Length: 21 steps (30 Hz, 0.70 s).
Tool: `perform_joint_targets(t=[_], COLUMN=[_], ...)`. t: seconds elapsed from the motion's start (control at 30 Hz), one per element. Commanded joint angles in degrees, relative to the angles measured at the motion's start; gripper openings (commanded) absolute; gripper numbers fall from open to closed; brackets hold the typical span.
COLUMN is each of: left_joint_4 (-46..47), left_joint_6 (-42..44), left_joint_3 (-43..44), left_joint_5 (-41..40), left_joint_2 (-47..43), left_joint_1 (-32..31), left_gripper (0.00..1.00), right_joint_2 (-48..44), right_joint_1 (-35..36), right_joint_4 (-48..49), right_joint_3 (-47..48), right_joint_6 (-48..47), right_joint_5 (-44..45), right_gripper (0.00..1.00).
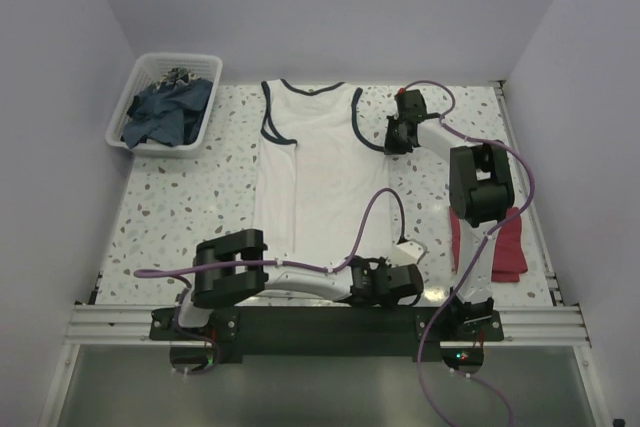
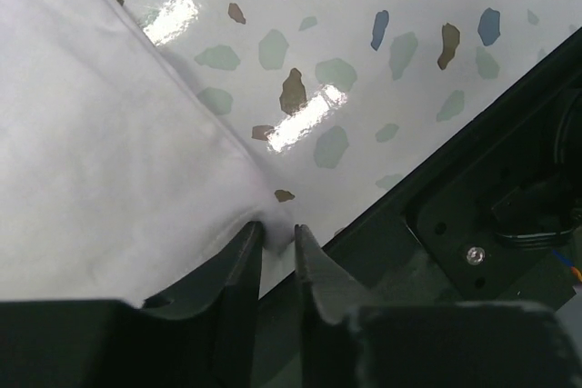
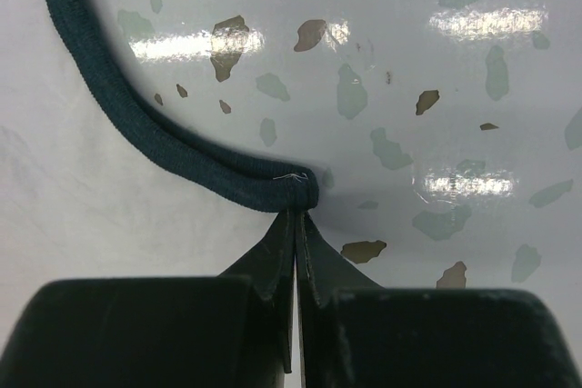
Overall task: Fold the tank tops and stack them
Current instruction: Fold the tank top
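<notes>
The white tank top (image 1: 315,177) with navy trim lies face down, its left side folded in, in the middle of the table, neck toward the far side. My left gripper (image 1: 375,282) is closing on its near right hem corner; in the left wrist view the fingers (image 2: 277,233) are closing on a small bunch of white cloth (image 2: 109,161). My right gripper (image 1: 393,139) is shut on the navy trim (image 3: 164,147) at the bottom of the right armhole, with the fingertips closed (image 3: 298,215). The dark red tank top (image 1: 495,242) lies folded at the right, partly hidden by my right arm.
A white basket (image 1: 140,97) holding dark blue clothes stands at the far left corner. The black front rail (image 2: 491,215) runs just beside the left gripper. The speckled tabletop (image 1: 190,207) shows on both sides of the white top.
</notes>
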Motion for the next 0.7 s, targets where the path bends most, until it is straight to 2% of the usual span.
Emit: perform_joint_targets(t=[0.0,0.03,0.07,0.17,0.4,0.67], left_joint_4=[-0.7,-0.8,-0.8,-0.2,6.1,10.7], left_joint_6=[-0.7,-0.7,-0.7,-0.7,-0.4,-2.6], left_joint_3=[2.7,2.9,2.9,2.4,-2.5,-11.7], left_joint_5=[-2.0,-2.0,-2.0,-1.6,0.2,-0.8], left_joint_2=[0.5,0.1,-0.1,-1.8,-8.2,-18.4], left_joint_1=[-0.8,-1.0,-1.1,-1.3,-1.3,-1.1], left_gripper=[0.22,0.19,0.1,0.0,0.0,0.0], right_joint_2=[-0.9,-0.8,-0.7,-0.7,-1.8,-3.7], right_joint_1=[-0.1,-0.1,-0.1,0.0,-0.5,-1.3], right_joint_4=[1.3,1.2,0.8,0.4,-2.6,-4.5], right_joint_3=[0.3,0.4,0.6,1.1,1.9,3.7], right_joint_6=[0.5,0.5,0.5,0.6,2.2,2.9], right_joint_5=[-0.9,-0.6,-0.5,0.0,6.0,5.9], right_gripper=[0.0,0.0,0.0,0.0,0.0,0.0])
